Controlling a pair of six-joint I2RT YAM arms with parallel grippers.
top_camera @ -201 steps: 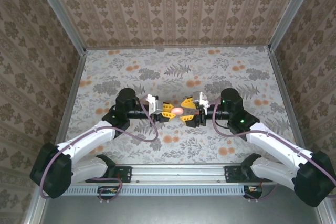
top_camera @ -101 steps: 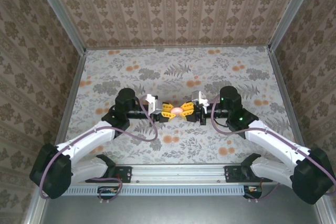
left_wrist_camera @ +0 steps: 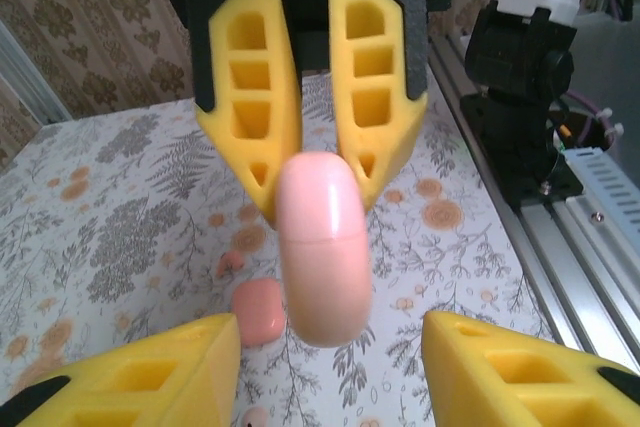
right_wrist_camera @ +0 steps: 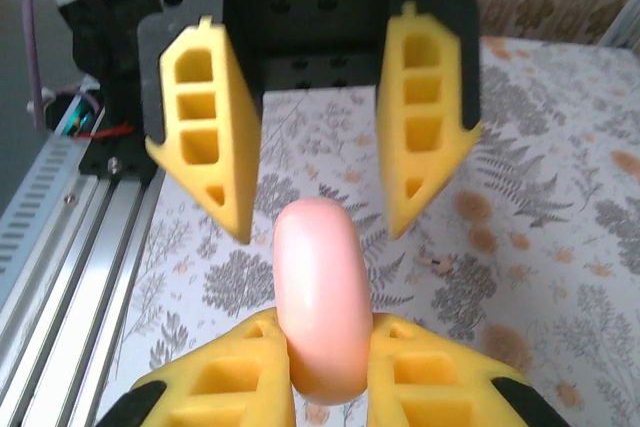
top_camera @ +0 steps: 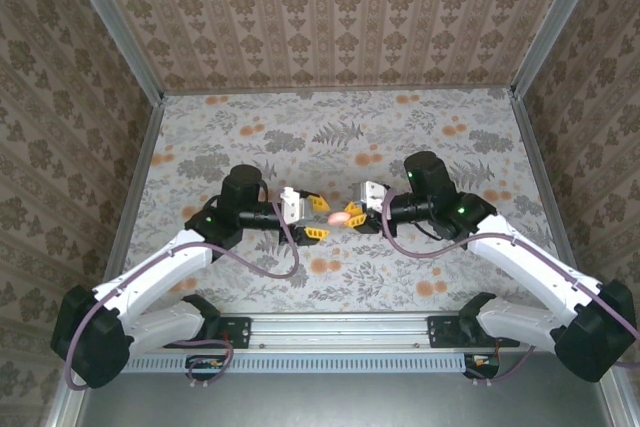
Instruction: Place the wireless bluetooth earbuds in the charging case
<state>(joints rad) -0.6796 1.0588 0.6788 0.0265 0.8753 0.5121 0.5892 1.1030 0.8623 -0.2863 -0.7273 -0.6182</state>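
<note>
The pink charging case (top_camera: 338,217) hangs closed above the middle of the table, a seam round its body (left_wrist_camera: 320,247). My right gripper (top_camera: 352,215) is shut on it, its yellow fingers pressing both flat sides (right_wrist_camera: 325,322). My left gripper (top_camera: 322,219) faces it from the left and stands open, its fingertips (left_wrist_camera: 205,347) apart from the case on either side. One tiny pink earbud (left_wrist_camera: 231,261) lies on the table below, and another earbud (left_wrist_camera: 256,417) shows at the bottom edge of the left wrist view. An earbud (right_wrist_camera: 433,263) also shows in the right wrist view.
A pink rounded square (left_wrist_camera: 258,310) lies on the floral tablecloth (top_camera: 340,137) under the case. The aluminium rail (top_camera: 340,327) with both arm bases runs along the near edge. Patterned walls (top_camera: 330,17) close the table on three sides.
My right gripper closed on the case, then my left gripper opened and let it go. Both wrists shifted slightly towards the far side.
</note>
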